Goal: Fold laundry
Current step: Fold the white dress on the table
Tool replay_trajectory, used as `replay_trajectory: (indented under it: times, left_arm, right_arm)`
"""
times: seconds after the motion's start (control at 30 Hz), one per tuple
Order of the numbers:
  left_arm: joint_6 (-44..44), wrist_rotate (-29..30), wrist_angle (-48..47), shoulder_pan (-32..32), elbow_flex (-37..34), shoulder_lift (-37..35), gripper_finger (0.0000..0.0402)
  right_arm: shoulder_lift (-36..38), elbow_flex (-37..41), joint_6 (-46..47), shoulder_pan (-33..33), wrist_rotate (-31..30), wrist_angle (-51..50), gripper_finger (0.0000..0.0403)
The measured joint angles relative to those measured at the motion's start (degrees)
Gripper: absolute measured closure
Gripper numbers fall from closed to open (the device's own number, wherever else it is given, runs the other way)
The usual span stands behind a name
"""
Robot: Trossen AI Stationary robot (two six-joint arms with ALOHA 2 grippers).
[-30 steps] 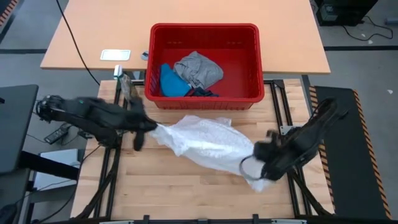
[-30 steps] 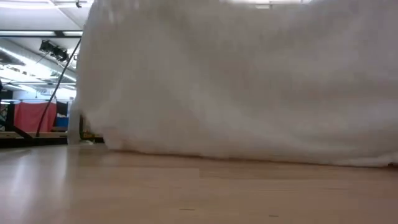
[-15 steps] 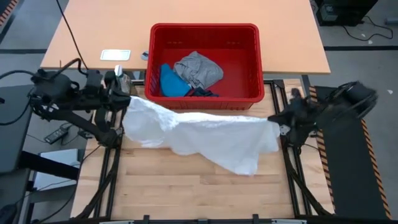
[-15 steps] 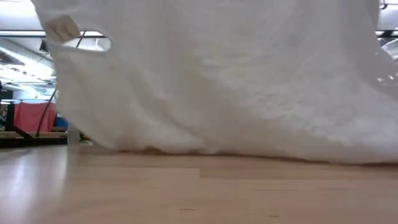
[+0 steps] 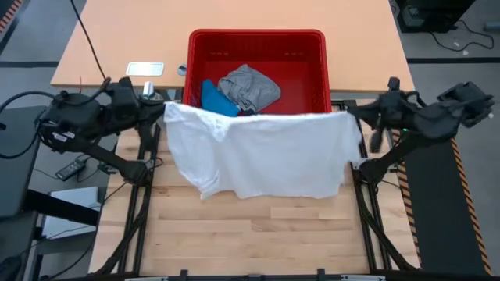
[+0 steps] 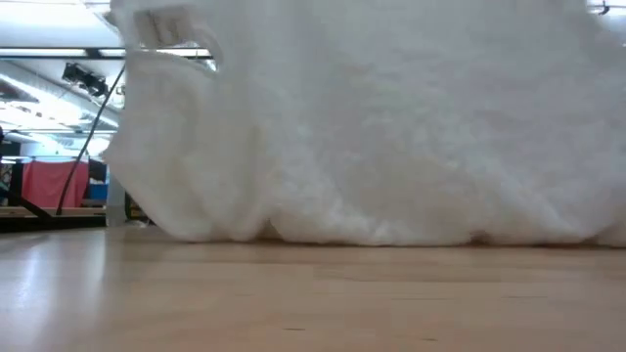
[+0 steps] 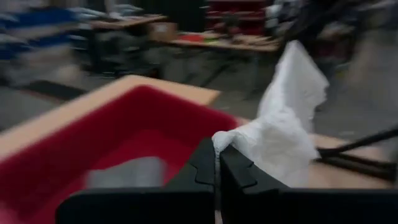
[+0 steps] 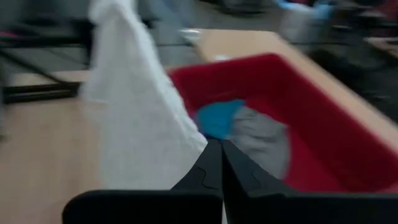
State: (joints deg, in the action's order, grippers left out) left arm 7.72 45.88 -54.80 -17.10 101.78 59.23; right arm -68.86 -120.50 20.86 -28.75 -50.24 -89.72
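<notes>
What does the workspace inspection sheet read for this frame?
Surface: wooden table, bare near the front.
Job's things: white garment stretched between both arms; grey garment and blue garment in the red basket.
Clutter: white card on the far tabletop.
Grippers: left end effector and right end effector each shut on a top corner.
Cables: black cable crossing the far tabletop.
Surroundings: desks in the room behind.

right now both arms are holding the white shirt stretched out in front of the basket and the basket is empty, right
Not quite: the red basket is not empty. The high view shows a grey garment and a blue one lying in it. The rest holds: the left gripper and right gripper, jaws shut, hold the white shirt stretched out in front of it.
</notes>
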Motion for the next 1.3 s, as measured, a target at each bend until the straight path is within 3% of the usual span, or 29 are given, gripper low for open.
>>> replay_trajectory:
  times: [0.17, 0.3, 0.4, 0.6, 0.7, 0.9, 1.07, 1.17, 1.3]
  left_arm:
    - [-11.14, -0.06, 8.79, 4.81, 0.85, 0.14, 0.0401]
    - [-12.45, -5.45, 13.23, 4.82, 6.13, 1.29, 0.0401]
    - [-7.69, -5.80, 7.67, 2.62, 8.89, 2.88, 0.0401]
    - [8.39, -6.14, -10.77, -3.70, 7.15, 7.07, 0.0401]
    - [12.43, -4.94, -14.55, -4.89, 6.47, 9.22, 0.0401]
    - [11.72, -1.02, -14.48, -4.86, 9.64, 10.59, 0.0401]
    - [3.69, 2.64, -14.48, -0.22, 12.91, 9.58, 0.0401]
    - [-2.32, 2.71, -13.38, 4.74, 15.72, 9.57, 0.0401]
    - [-13.24, 2.32, -2.63, 7.45, 22.29, 11.24, 0.0401]
  right_arm:
    - [-0.62, -0.28, -9.45, 7.10, -5.03, 3.97, 0.0403]
    - [-1.29, -0.58, -11.00, 10.50, 3.07, 5.24, 0.0403]
    - [-2.62, -0.21, -5.83, 11.65, 10.52, 1.04, 0.0403]
    - [-4.30, 5.53, 1.20, 9.55, 15.62, -0.21, 0.0403]
    - [-5.00, 7.27, 0.27, 9.55, 14.38, -0.23, 0.0403]
    - [-4.94, 7.27, -0.04, 11.37, 10.82, -0.22, 0.0403]
    - [-4.04, 7.27, -4.52, 17.60, 6.68, -0.24, 0.0403]
    - [-3.69, 7.27, -6.94, 21.33, -0.68, 0.21, 0.0403]
    - [-3.67, 4.59, -7.16, 23.33, -7.77, 1.42, 0.0403]
